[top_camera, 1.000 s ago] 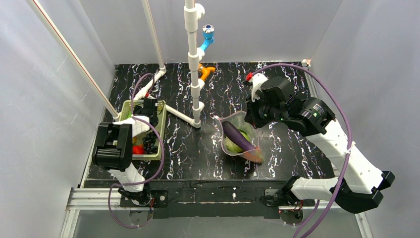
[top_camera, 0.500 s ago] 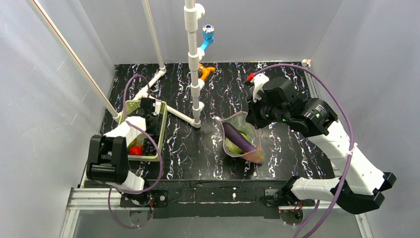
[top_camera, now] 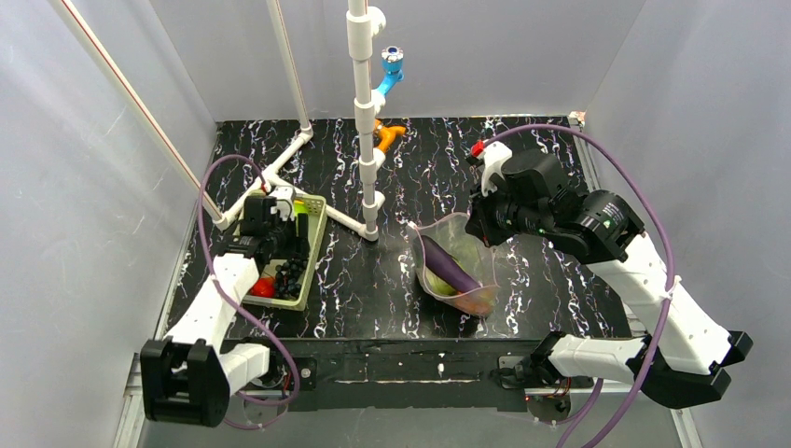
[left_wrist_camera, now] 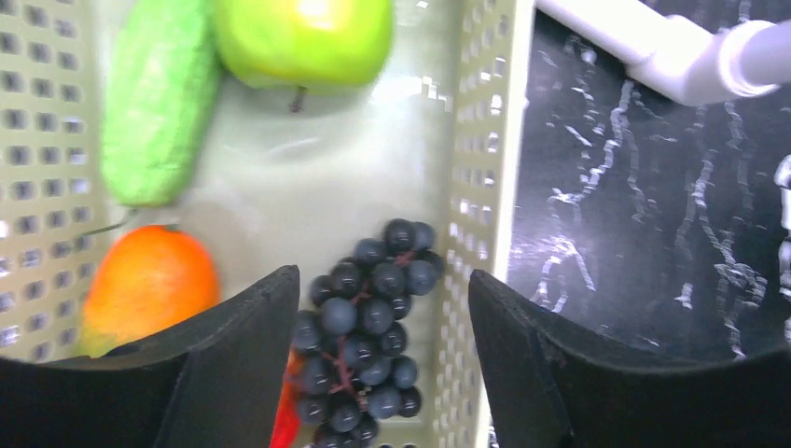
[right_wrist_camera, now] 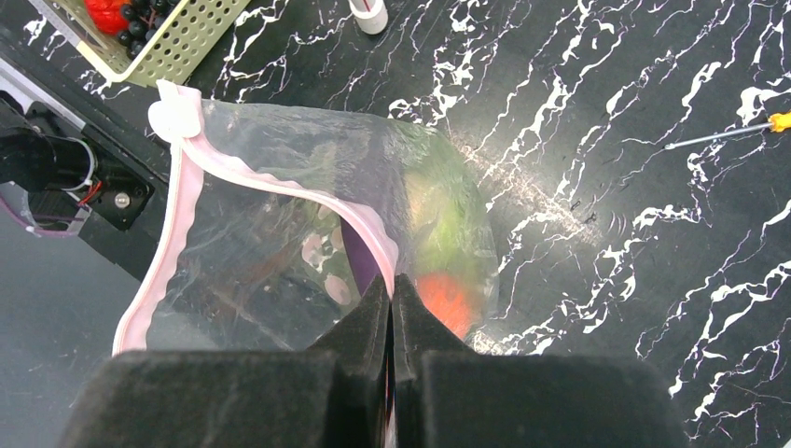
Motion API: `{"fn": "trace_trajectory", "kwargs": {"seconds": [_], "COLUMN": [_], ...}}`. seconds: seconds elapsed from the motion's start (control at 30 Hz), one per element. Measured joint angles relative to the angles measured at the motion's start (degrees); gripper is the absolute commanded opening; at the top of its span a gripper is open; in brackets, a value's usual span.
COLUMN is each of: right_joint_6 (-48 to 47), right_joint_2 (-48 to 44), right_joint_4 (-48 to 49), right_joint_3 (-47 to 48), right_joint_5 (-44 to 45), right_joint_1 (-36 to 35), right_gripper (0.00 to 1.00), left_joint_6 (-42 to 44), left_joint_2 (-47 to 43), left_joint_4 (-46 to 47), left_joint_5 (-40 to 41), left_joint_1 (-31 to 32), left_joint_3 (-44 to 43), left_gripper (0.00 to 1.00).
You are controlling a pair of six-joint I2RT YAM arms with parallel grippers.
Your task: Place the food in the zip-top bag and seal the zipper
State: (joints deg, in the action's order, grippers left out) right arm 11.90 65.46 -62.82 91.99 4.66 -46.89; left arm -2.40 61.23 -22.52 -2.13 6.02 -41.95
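The clear zip-top bag (top_camera: 450,245) stands open mid-table, its pink zipper (right_wrist_camera: 280,187) curving round the mouth. Inside it lie a purple piece (top_camera: 451,262), a green fruit (top_camera: 438,278) and a red-orange mango (right_wrist_camera: 446,299). My right gripper (right_wrist_camera: 392,285) is shut on the bag's pink rim and holds it up. My left gripper (left_wrist_camera: 382,355) is open above the pale green basket (left_wrist_camera: 471,187), its jaws either side of a dark grape bunch (left_wrist_camera: 368,327). A green apple (left_wrist_camera: 303,37), a green cucumber (left_wrist_camera: 154,98) and an orange fruit (left_wrist_camera: 149,285) also lie in the basket.
A white pipe frame (top_camera: 364,112) stands behind the basket and bag. A small screwdriver with a yellow-orange handle (right_wrist_camera: 728,133) lies on the black marbled table (top_camera: 373,280) to the right. A red piece (top_camera: 262,288) lies in the basket's near end.
My left arm has swung up and forward, so its gripper is over the basket's middle. My right gripper has shifted slightly right with the bag's rim.
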Motion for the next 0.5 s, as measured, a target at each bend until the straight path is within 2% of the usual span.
{"fn": "trace_trajectory", "kwargs": {"seconds": [0.1,0.27,0.5], "right_joint_6": [0.02,0.11,0.16], "right_joint_2": [-0.18,-0.23,-0.23], "right_joint_4": [0.01,-0.03,-0.2], "right_joint_3": [-0.01,-0.01,0.01], "right_joint_5": [-0.48,-1.16,-1.89], "right_joint_1": [0.0,0.0,0.0], "right_gripper": [0.01,0.01,0.01], "left_joint_6": [4.23,11.42,18.71], "left_joint_2": [1.16,9.17,17.52], "left_joint_4": [-0.15,2.05,8.55], "left_joint_5": [7.5,17.22,23.92], "left_joint_1": [0.2,0.15,0.1], "left_joint_3": [-1.65,-3.66,-4.53], "left_gripper": [0.71,0.75,0.75]}}
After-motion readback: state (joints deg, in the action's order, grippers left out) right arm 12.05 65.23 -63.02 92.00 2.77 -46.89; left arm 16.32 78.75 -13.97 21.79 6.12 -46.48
